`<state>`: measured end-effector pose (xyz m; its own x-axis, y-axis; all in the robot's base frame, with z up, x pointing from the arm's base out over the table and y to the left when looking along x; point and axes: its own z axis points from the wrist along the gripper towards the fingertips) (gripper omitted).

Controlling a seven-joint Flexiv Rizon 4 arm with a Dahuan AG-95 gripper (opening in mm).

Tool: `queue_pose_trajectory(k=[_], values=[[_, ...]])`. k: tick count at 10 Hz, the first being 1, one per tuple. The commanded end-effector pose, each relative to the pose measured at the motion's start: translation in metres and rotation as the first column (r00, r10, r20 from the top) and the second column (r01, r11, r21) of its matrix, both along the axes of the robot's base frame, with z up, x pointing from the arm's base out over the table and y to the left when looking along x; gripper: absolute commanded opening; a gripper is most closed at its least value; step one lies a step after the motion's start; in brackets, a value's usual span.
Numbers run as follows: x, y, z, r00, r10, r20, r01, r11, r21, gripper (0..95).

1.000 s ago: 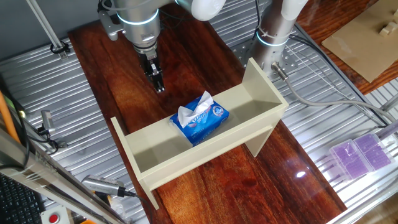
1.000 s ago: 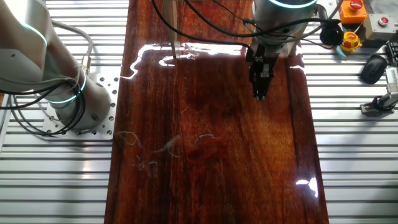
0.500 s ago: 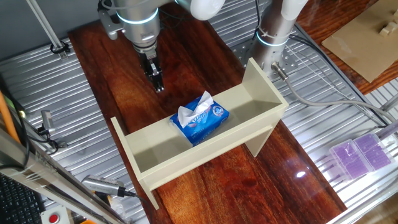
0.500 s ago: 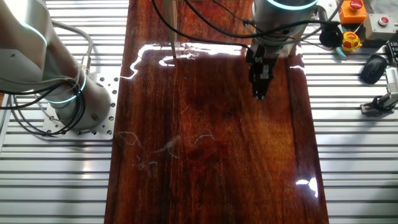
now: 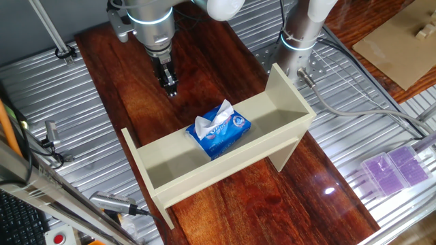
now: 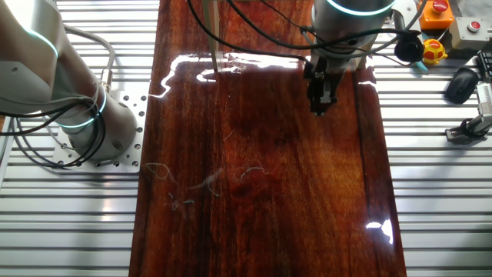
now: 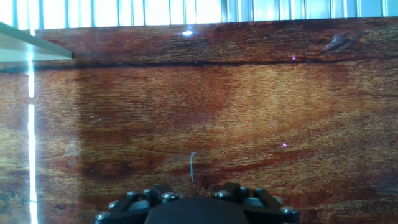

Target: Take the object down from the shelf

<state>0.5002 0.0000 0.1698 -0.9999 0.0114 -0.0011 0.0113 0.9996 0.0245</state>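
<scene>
The blue tissue pack [image 5: 219,131] lies inside the long beige shelf [image 5: 272,102], near its middle, with white tissue sticking out of its top. My gripper [image 5: 170,89] hangs over the bare wooden table behind the shelf, well apart from the pack, and its fingers are partly open and empty. It also shows in the other fixed view [image 6: 319,107], where the pack is out of view and only a thin part of the shelf shows at the top. The hand view shows wood grain and a pale edge of the shelf [image 7: 34,48] at the top left.
The dark wooden table [image 5: 204,47] sits on a ribbed metal bench. A second arm's base [image 5: 298,41] stands behind the shelf's right end. Purple boxes [image 5: 398,169] lie at the right, tools at the left front.
My gripper has hardly moved. The pack and shelf have not moved.
</scene>
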Motion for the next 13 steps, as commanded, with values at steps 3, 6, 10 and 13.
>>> queue_pose_trajectory(k=[3, 6, 10, 13], values=[[-0.0002, 0.0000, 0.0002, 1.000, 0.001, -0.002, -0.001, 1.000, -0.003, 0.0], [-0.0002, 0.0000, 0.0002, 1.000, 0.001, -0.003, -0.001, 1.000, -0.002, 0.0], [-0.0002, 0.0000, 0.0002, 1.000, 0.001, -0.003, -0.001, 1.000, -0.003, 0.0], [-0.0002, 0.0000, 0.0002, 1.000, 0.010, -0.003, -0.010, 1.000, -0.003, 0.0]])
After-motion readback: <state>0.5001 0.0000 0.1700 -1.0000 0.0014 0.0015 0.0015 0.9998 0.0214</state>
